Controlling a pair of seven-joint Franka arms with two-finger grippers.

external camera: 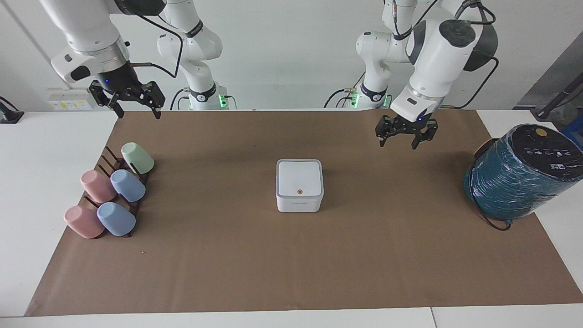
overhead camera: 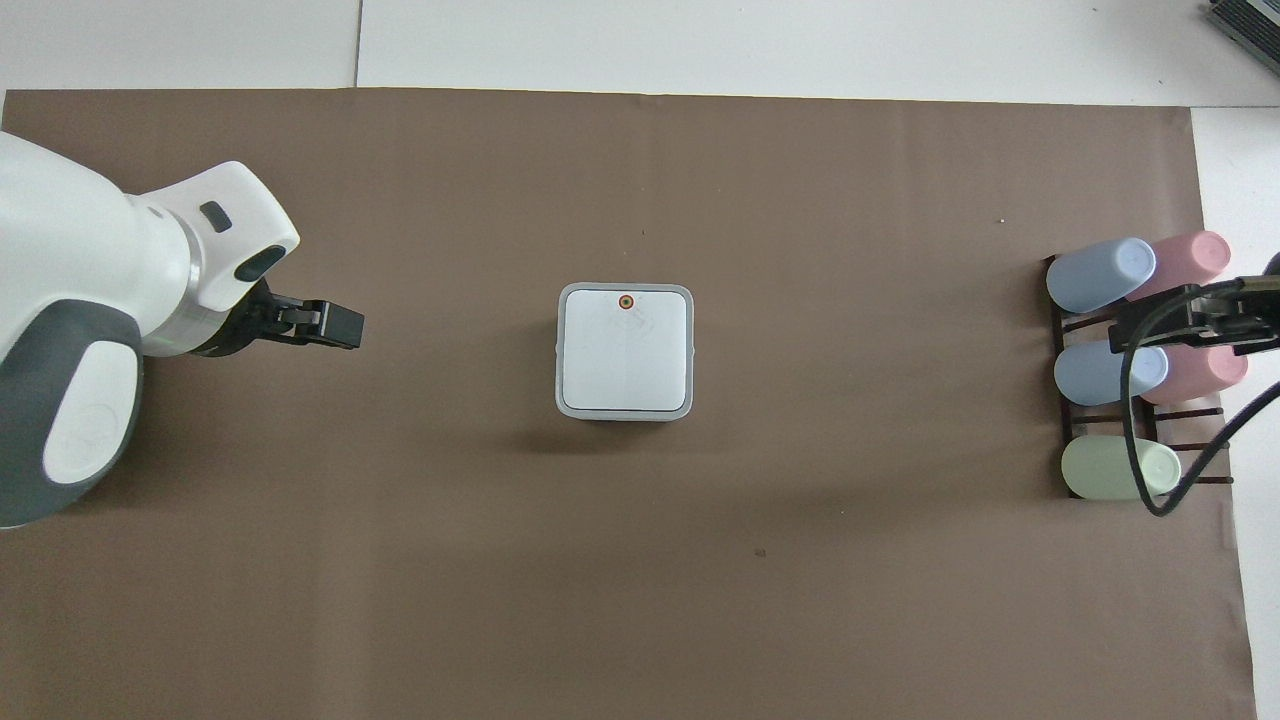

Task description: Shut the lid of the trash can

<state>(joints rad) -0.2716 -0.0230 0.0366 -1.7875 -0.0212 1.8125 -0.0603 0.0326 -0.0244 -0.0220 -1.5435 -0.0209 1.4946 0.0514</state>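
Everywhere brown paper [external camera: 255, 269] over white table [external camera: 36, 191]

This is a robotics lab bench. Two white robot arms stand bolted at the edge of a white table [external camera: 45, 182], with green status lights glowing at their bases and cables looped along their links. A sheet of brown paper [external camera: 319, 255] covers the work area, a plain white wall rises past the arms, and a power strip [external camera: 68, 105] sits against it.
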